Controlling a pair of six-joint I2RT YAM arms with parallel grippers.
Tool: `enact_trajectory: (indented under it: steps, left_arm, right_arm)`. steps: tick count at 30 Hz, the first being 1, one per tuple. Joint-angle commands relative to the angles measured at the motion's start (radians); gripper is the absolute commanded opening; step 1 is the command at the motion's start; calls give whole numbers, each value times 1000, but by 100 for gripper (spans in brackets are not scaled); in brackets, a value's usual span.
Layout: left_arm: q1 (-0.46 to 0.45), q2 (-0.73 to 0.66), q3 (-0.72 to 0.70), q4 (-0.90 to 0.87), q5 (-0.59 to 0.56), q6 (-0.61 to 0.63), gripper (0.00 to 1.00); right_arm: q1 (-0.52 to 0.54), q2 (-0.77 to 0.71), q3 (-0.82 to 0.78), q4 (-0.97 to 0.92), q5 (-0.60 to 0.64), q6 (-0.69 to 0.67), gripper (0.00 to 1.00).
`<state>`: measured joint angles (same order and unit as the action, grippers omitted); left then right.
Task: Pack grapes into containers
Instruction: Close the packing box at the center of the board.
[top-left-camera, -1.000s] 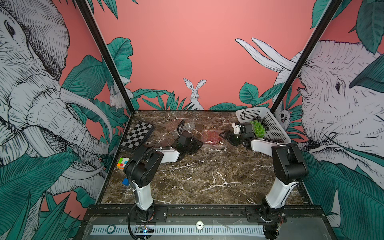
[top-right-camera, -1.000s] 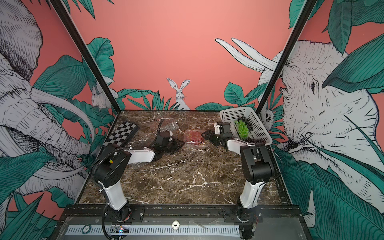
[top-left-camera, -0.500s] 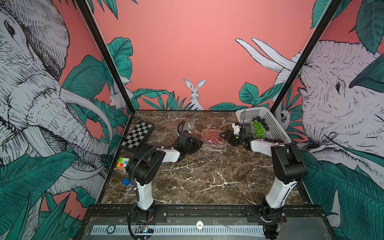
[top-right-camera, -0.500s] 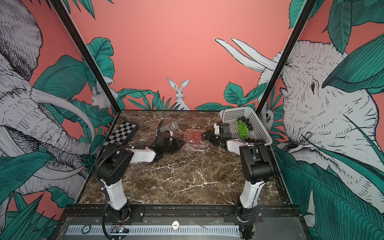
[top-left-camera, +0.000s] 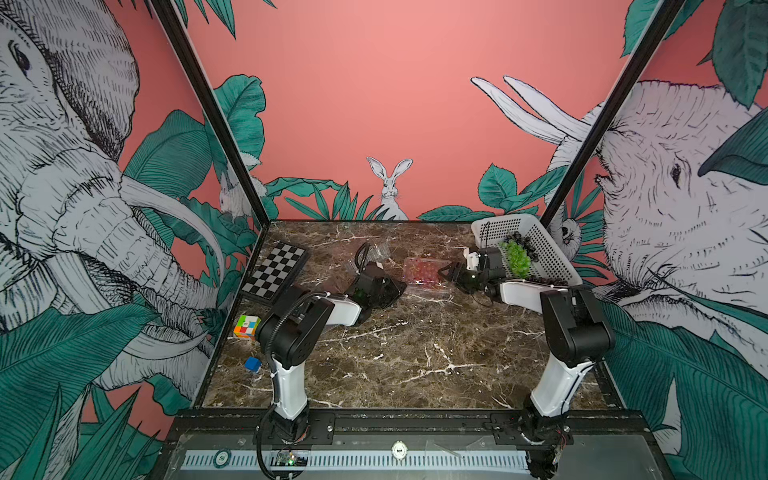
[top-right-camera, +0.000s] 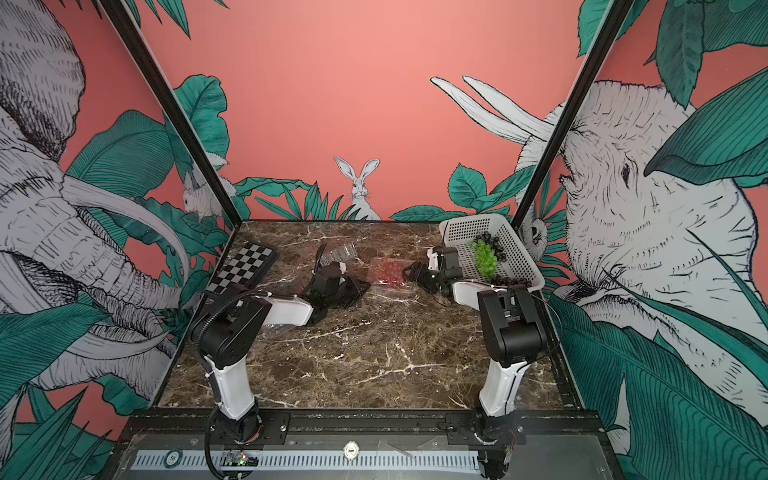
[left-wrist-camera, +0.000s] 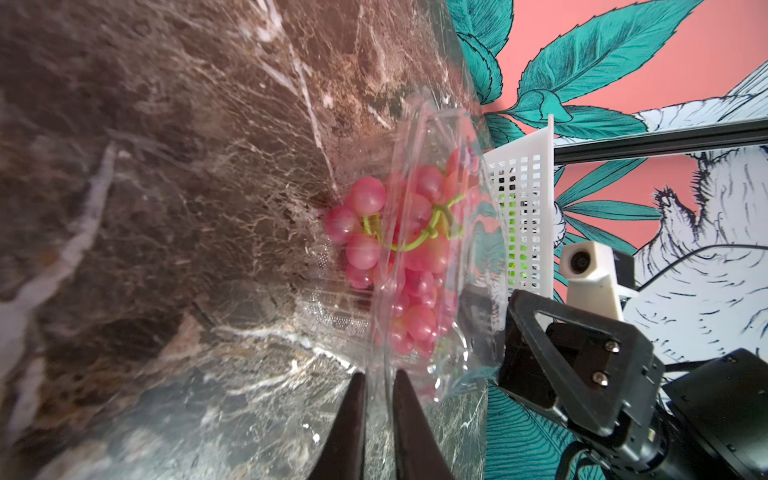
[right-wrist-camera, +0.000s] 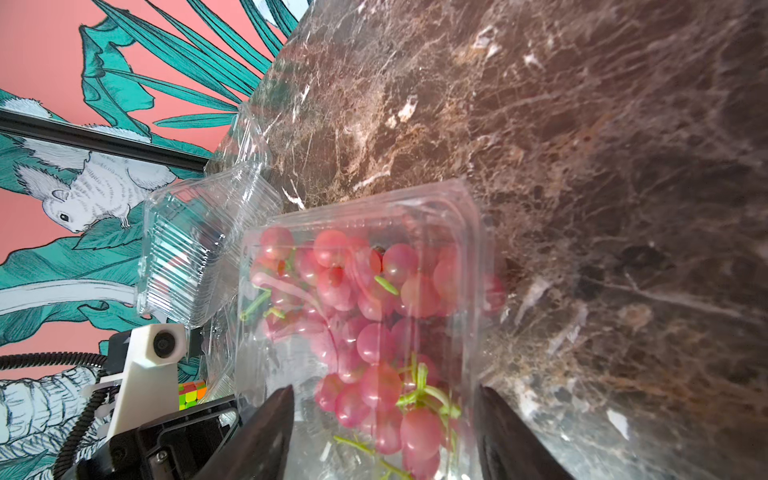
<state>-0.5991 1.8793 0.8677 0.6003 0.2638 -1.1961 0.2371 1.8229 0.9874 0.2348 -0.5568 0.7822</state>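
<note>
A clear container holding red grapes lies at mid-table. My left gripper is shut on that container's thin clear rim edge. From the opposite side my right gripper stands open, its fingers astride the container's near end; whether the pads touch its walls I cannot tell. An empty clear container sits just behind the left gripper. Green grapes and dark grapes lie in the white basket.
The white basket leans at the back right, close behind the right arm. A chessboard lies at the back left. A colour cube and a small blue block sit by the left edge.
The left jaws have closed the last bit onto the container's edge. The right jaws have narrowed slightly around the container. Both arms have stayed almost in place.
</note>
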Motion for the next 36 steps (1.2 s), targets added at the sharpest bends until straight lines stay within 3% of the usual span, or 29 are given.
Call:
enact_trajectory:
  steps: [1,13,16,20,22,26,31,36]
  left_arm:
    - [-9,15,-23,-21,-18,-8,14]
    - [-8,7,-39,-21,-22,-3,10]
    - [-8,-30,-27,-96,-33,46,22]
    - [-9,-105,-3,-249,-55,135,57]
    - [-8,-136,15,-304,-53,186,66]
    - [-8,-201,72,-452,-91,307,98]
    - [3,-181,208,-601,-89,410,99]
    - [7,-75,333,-641,-12,412,99]
  right_arm:
    - [14,15,-2,33,-15,6,67]
    - [14,16,8,26,-22,8,67]
    - [13,7,17,9,-22,1,67]
    - [4,-18,16,-16,-18,-13,69]
    - [-2,-30,12,-28,-17,-19,71]
    - [-10,-66,-8,-49,-15,-33,74]
    - [-10,-116,-36,-96,5,-64,81]
    - [-10,-135,-64,-114,15,-61,84]
